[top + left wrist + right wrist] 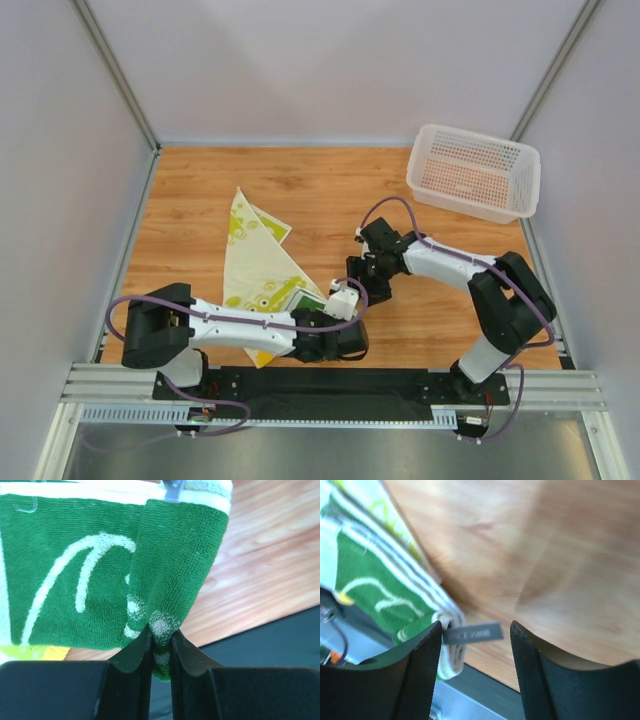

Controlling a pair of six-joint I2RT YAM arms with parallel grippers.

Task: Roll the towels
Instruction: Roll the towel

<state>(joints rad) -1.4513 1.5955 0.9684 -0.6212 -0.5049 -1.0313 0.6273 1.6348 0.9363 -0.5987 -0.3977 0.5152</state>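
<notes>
Closest to the left wrist camera, the left jaws are seen squeezed almost shut, and a fold of the green towel (90, 565) is pinched between them. White lines are drawn on this towel, and a white edge is seen at 12 o'clock in that view. From the top view, the green towel is found near the 6 o'clock edge of the worktop (330, 190), between the two sets of jaws. The right jaws are held apart and nothing is gripped by them. A small grey tag (472, 632) is seen in the gap, and the towel's bunched edge is just beside the finger at 9 o'clock. The yellow towel (255, 262) is spread flat at 11 o'clock from the green one, touching it. A white basket (475, 172) is set at the 1 o'clock corner, well apart from both towels
</notes>
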